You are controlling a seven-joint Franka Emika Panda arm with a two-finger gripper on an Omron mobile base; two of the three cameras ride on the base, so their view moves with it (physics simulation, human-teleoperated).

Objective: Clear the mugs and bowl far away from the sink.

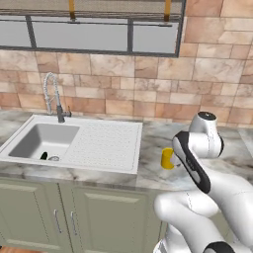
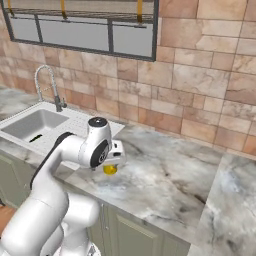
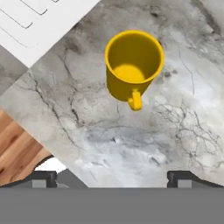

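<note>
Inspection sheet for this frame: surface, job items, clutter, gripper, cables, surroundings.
Surface: grey marble counter, dry, bare around the mug.
Job items: yellow mug upright, empty, on the counter beside the sink drainboard; other mug and bowl nothing seen.
Clutter: small dark item in the basin, too small to tell.
Gripper: gripper open above the mug, holding nothing.
Cables: nothing seen.
Surroundings: faucet, tiled wall, window, green cabinets, wood floor.

Everything around me is evenly, softly lit, with no harsh glare. The small plain yellow mug (image 3: 133, 65) below my hand casts only a faint shadow on the grey marbled stone counter (image 3: 131, 144). All three pictures look slightly soft and coarse.
</note>
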